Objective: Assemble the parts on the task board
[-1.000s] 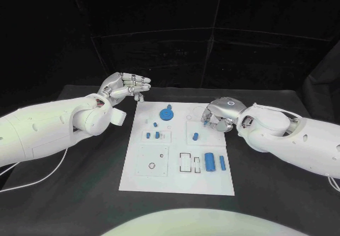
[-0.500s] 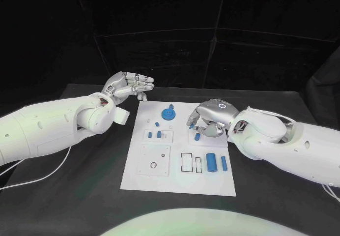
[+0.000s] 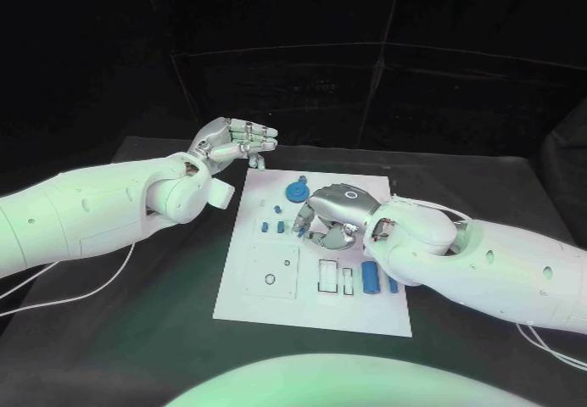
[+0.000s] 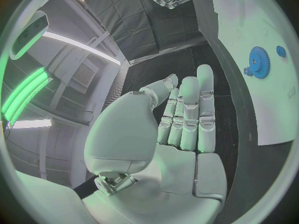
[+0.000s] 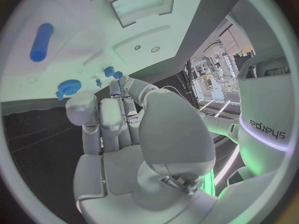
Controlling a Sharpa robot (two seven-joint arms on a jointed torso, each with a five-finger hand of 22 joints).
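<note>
The right hand is lowered over the middle of the task board, fingers curled downward among the small blue pieces there; a small blue piece is pinched between the fingertips, as seen in the head view. The left hand is held up off the board's far left corner, above the counter, fingers loosely bent together, nothing gripped. Outward from the right hand, a blue gear is seen on the far part of the board with a small blue knob just beyond it; the same gear is caught in the left wrist view. Two short blue pegs are found just beside the right hand, toward the left arm. Nearer the robot, a thick blue cylinder lies flat, with a slimmer blue bar beside it, partly covered by the right arm. Beside them, rectangular slots are seen outlined and appear unfilled, and a square panel with a round hole also looks vacant. Judged from this, the assembly is reckoned to be at an early stage: most pieces are still lying loose, most sockets are still to be filled, and the step in hand looks like carrying a picked-up blue piece across the board.
</note>
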